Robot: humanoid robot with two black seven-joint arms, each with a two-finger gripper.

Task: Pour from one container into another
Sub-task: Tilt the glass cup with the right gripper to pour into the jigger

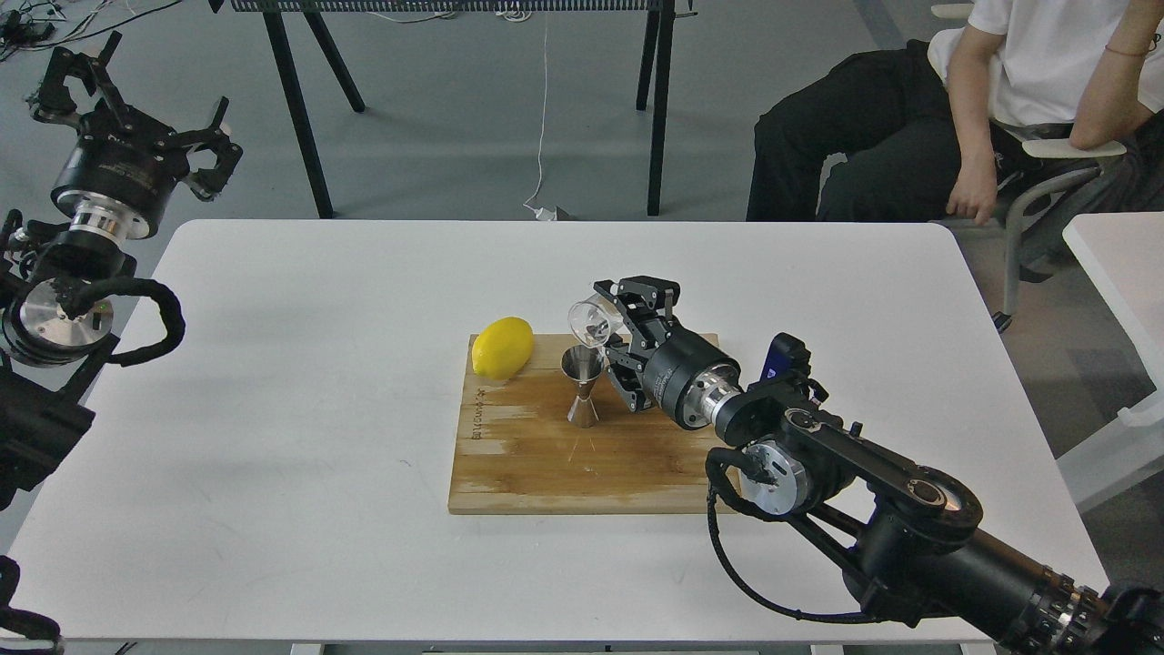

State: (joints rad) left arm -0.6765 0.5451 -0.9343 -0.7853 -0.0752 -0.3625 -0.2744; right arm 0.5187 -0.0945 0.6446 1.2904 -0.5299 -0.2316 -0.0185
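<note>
grey floor and black trestle legs sit behind a smooth white worktop (pixel 273 409) carrying a grainy wooden board (pixel 546 455). right gripper (pixel 611 320) fingers clamp the thin clear glass cup (pixel 591 320), tipped mouth-down just above the shiny hourglass steel jigger (pixel 582 387) standing on the board beside a waxy yellow lemon (pixel 503 347). left gripper (pixel 136 118) hangs spread open, empty, off the worktop. risk, i judge: narrow jigger mouth, so a quick tilt spills, or a nudge topples it.
</note>
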